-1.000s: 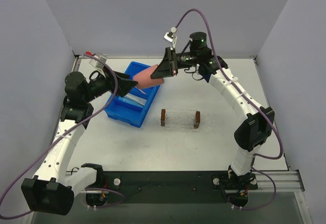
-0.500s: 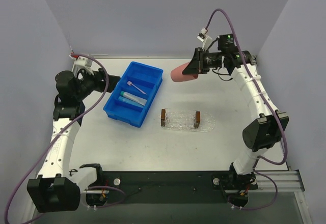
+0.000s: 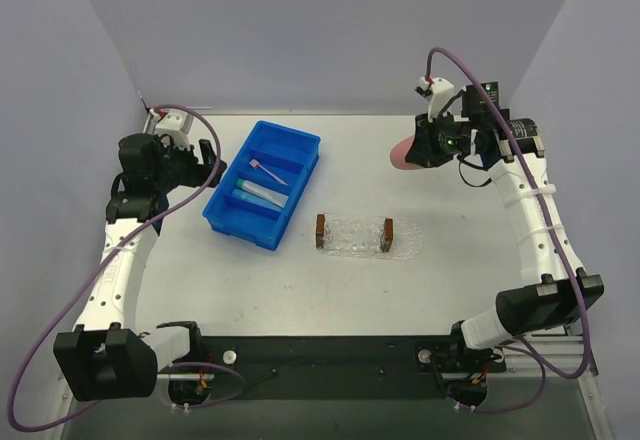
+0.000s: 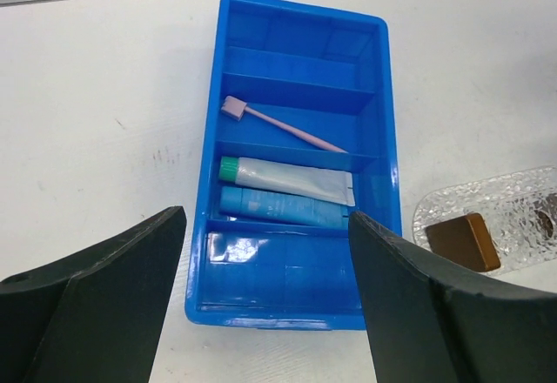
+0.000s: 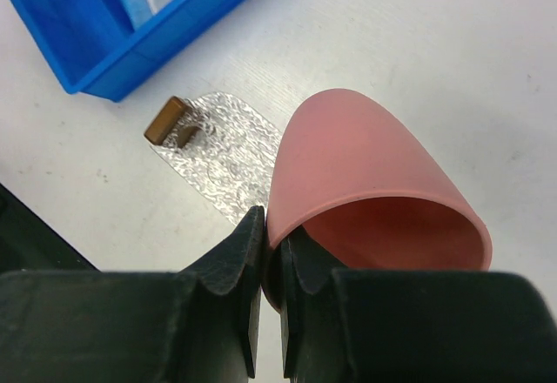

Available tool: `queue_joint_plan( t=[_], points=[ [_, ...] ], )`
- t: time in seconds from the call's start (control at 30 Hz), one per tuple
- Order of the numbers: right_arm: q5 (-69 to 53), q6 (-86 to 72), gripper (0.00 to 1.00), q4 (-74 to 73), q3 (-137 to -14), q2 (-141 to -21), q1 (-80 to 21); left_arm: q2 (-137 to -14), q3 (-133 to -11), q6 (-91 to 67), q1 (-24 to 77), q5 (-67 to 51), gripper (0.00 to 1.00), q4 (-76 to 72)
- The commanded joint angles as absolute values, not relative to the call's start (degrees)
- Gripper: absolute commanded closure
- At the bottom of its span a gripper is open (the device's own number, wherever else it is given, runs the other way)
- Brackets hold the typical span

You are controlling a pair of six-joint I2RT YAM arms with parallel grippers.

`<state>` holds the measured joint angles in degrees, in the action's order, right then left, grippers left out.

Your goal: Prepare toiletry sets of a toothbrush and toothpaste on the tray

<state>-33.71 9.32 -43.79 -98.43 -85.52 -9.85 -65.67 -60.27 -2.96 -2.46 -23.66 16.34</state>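
The right gripper (image 5: 271, 242) is clenching the rim of the cup (image 5: 365, 183), one finger inside the wall and one outside, and is holding it on its side in the air above the table (image 3: 450, 220), well apart from the bin (image 3: 228, 218) and behind the tray's right end. The left gripper (image 4: 267, 218) is hanging released just left of the bin with nothing between its jaws. The toothbrush (image 4: 280, 124) is lying slantwise in a middle compartment, and the pale tube (image 4: 291, 180) and the blue tube (image 4: 283, 207) are lying side by side, touching, in the compartment next to it. The tray is sitting bare near the bin, a brown block (image 4: 462, 241) at each short end. The step in hand is likely parking the cup out of the way, so the right arm should be lowering it onto bare table far from the tray, turning it so it is resting stably and not rolling, and only then letting go. For the left arm, the toothbrush looks thin and low against the bin floor; closing across the handle's middle, with the fingers lined up square to the slanted stick and clear of the dividers, seems the safest grip, since a pinch near either end could be tipping it.
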Motion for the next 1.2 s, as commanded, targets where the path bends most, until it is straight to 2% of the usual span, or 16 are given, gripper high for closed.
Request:
queue_joint_plan(
  t=[0.0,0.4,0.73,1.17],
  points=[
    [-27.3,14.4,1.00,-46.2,-96.4,-82.1,-10.0,-66.4,-63.9,-0.5,-2.9,-18.9,0.14,18.4],
    [-19.5,18.9,1.00,-51.3,-94.6,-78.7,-10.5,-70.6,-66.7,-0.4,-2.9,-15.5,0.13,24.4],
    [-17.8,22.2,1.00,-53.9,-90.5,-79.1,-11.9,-70.2,-66.4,-0.4,-2.9,-16.0,0.13,25.5],
    [-16.9,26.4,1.00,-50.7,-79.1,-79.5,-13.9,-69.0,-65.2,1.1,-2.7,-15.9,0.13,26.4]
  ],
)
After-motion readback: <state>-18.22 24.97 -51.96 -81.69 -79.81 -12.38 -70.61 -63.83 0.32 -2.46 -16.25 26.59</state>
